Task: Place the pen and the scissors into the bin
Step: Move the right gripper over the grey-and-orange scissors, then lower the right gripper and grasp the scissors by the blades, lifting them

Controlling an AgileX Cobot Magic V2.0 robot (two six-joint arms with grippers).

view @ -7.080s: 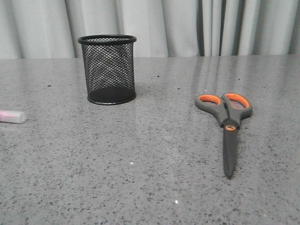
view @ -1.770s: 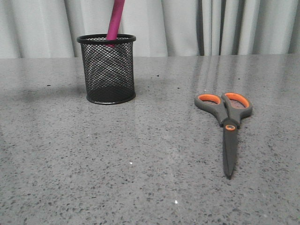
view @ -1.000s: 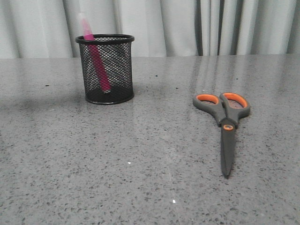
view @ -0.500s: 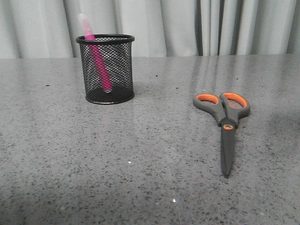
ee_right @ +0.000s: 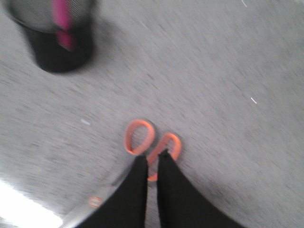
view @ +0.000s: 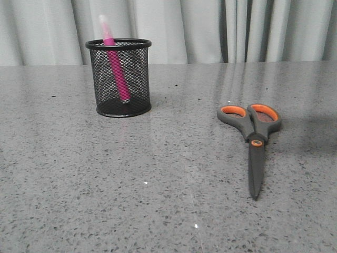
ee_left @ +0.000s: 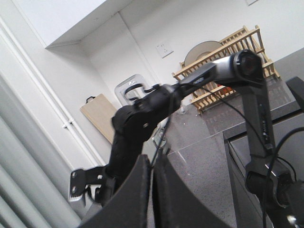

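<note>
pen [view: 115, 66] leaning in bin [view: 119, 79], scissors [view: 254, 136] flat on table [view: 158, 174]
right gripper [ee_right: 151, 164] nearly closed, empty, above the handles; left gripper [ee_left: 152, 164] pressed together

No legible text, label, brand or number anywhere — not in any of the three views.

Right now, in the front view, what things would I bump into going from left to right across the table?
The bin with the pen standing inside it → the scissors lying flat on the table.
</note>
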